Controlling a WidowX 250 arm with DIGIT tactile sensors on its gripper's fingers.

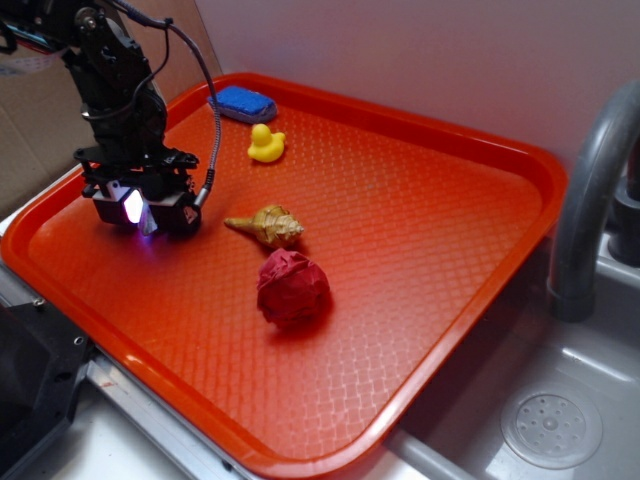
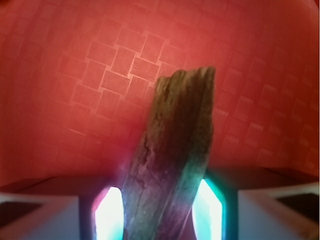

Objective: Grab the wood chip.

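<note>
The black robot gripper point(image 1: 148, 215) with glowing pads sits low over the orange plastic tray point(image 1: 420, 250) at about nine o'clock. In the wrist view its fingers point(image 2: 109, 215) are clamped on the rough grey-brown wood chip point(image 2: 172, 155), which juts out toward one o'clock over the tray's woven texture. Toward three o'clock of the gripper lies a tan spiral seashell point(image 1: 268, 226), with a crumpled red paper ball point(image 1: 292, 286) just beside it. A yellow rubber duck point(image 1: 265, 144) and a blue sponge point(image 1: 242, 102) sit at twelve o'clock.
</note>
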